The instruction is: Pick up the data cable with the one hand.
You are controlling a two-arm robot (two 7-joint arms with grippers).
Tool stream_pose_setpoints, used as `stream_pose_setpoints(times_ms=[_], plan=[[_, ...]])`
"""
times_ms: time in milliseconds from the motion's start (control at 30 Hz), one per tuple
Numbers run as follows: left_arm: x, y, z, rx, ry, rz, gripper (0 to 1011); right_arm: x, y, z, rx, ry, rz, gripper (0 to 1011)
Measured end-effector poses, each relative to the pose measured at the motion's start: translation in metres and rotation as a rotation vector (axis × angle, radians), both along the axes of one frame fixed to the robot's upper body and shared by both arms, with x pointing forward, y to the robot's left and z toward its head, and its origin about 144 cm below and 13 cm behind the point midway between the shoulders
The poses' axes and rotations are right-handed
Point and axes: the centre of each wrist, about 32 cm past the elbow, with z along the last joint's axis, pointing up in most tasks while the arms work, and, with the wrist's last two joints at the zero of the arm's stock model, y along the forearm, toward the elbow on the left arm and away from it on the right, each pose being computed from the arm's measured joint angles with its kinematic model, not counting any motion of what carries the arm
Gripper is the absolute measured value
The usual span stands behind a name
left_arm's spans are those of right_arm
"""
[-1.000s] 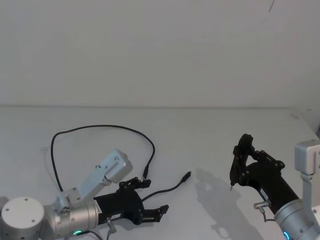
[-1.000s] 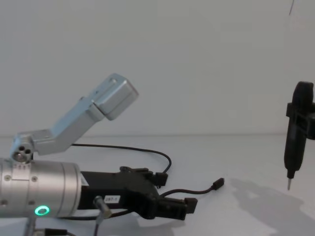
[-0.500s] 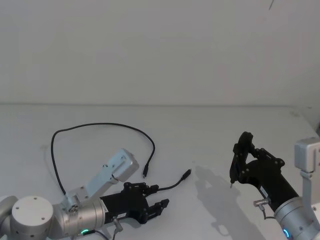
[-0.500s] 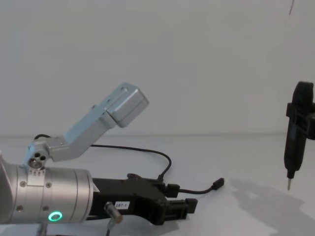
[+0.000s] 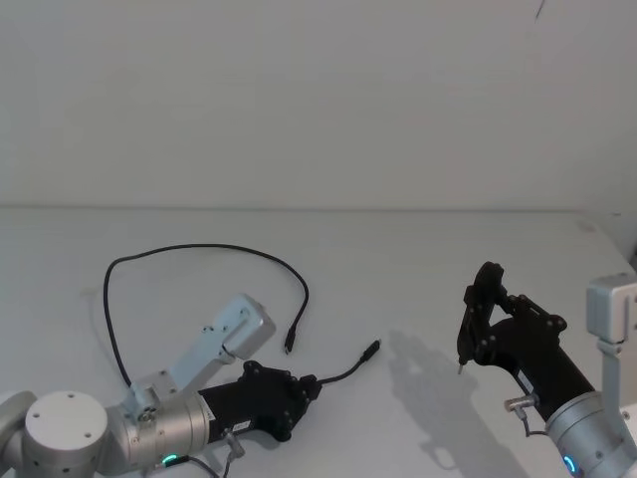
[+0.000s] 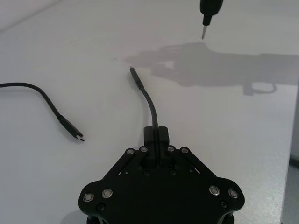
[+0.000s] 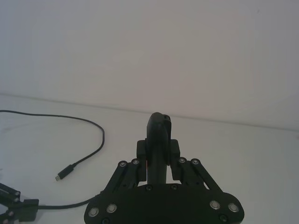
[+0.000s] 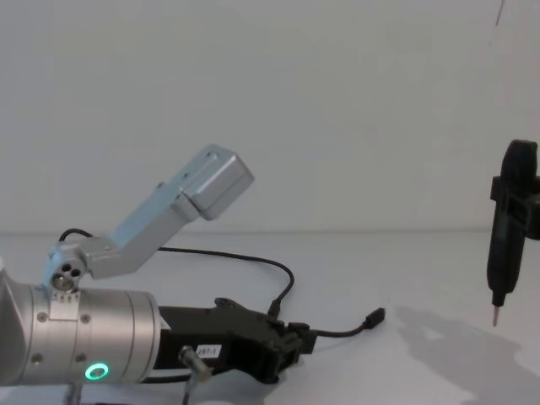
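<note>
One data cable [image 5: 199,250], pinched near one end by left gripper [image 6: 155,133]; well right of it, right gripper [image 7: 158,150] clasped pen tool [image 8: 504,236].

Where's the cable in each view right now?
Head: cable loops across the lower left, ending in a free plug just above the left gripper.
Left wrist: cable runs from the gripper's tips up and to the left.
Right wrist: cable curves to a plug beside the pen tool.
Chest: cable lower centre, from the gripper to a plug.
Landmark: the left gripper, shut on the cable.
</note>
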Motion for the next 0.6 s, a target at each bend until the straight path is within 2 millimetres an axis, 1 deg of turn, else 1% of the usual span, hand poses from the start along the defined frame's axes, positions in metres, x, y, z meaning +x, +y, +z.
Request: stream_pose_setpoints(times_ms=[133, 300, 600], plan=[[0.0, 0.0, 0.002, -0.007, -0.008, 0.009, 47, 0.0, 0.0, 0.0, 0.0, 0.0, 0.0, 279], [0.0, 0.001, 0.01, -0.024, -0.029, 0.019, 47, 0.0, 0.0, 0.0, 0.0, 0.0, 0.0, 279], [0.001, 0.011, 0.028, -0.061, -0.053, 0.005, 47, 0.0, 0.0, 0.0, 0.0, 0.0, 0.0, 279]])
